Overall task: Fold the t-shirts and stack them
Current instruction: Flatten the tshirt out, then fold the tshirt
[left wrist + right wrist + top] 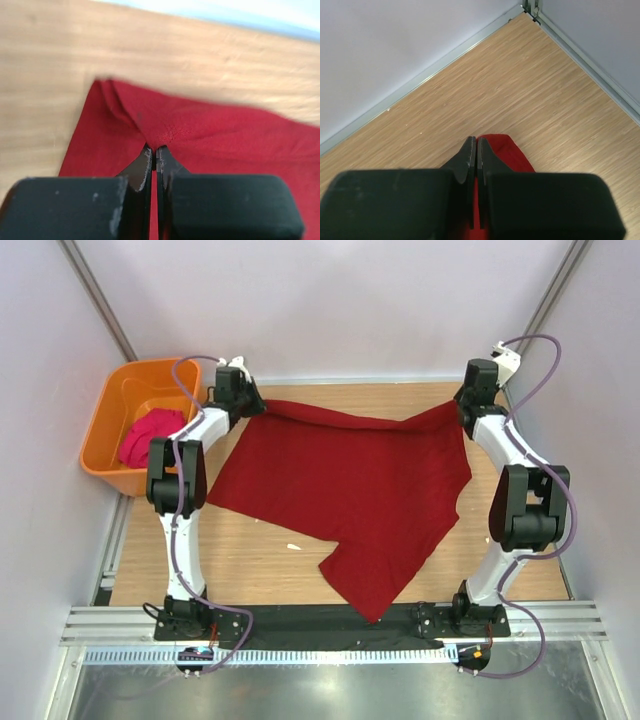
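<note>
2 t-shirts: crimson t-shirt (pixel 340 480) — left gripper (pixel 155 149), right gripper (pixel 475 141) clamped on it; pink t-shirt (pixel 150 435) in 1 tub (pixel 135 390).

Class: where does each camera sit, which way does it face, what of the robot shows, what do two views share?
Top external: above and behind, facing down on the table; left arm, right arm show.
Left wrist: on that wrist, facing the red t-shirt; shut left pincer shows.
Right wrist: facing the table's far corner; shut right pincer shows.
Shared: red t-shirt.
</note>
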Controlling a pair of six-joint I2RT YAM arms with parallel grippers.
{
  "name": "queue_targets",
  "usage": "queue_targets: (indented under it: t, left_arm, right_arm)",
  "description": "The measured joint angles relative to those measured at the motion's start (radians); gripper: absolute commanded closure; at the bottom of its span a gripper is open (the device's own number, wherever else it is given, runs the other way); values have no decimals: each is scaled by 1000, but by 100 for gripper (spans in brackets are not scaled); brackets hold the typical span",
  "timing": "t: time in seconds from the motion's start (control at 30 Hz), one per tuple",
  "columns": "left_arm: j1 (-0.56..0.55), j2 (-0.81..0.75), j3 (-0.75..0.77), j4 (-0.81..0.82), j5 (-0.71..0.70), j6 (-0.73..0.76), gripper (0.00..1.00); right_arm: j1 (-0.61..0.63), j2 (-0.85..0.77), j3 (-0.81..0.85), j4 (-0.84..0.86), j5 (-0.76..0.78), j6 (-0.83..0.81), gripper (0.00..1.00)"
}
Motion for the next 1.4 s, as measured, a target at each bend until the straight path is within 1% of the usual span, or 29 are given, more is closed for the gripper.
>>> queue_targets:
  t: [0.2,0.5,0.7,0.9,1.13,1.27,1.4]
  left_arm:
    - [21,27,118,4,55,-24,100]
    - [63,127,213,2,108,-55,98]
    - [93,176,242,-5,139,-74,97]
    - [103,205,275,-6,167,-79,95]
    - [102,205,272,-22,193,-86,94]
    - [102,203,247,-42,198,-74,92]
    - [103,202,243,-122,201,-40,89]
  right_arm:
    - [0,-23,19,-112,-5,73,99]
    - [18,-171,16,-348,-26,217,99]
    - [99,-282,-51,-486,-23,329,99]
    - [154,-332,-131,-617,-3,451,99]
    - [155,-447,-258,-693,40,515,99]
    - [153,-469,-273,-701,50,517,99]
    - [150,-469,-273,-703,50,497,99]
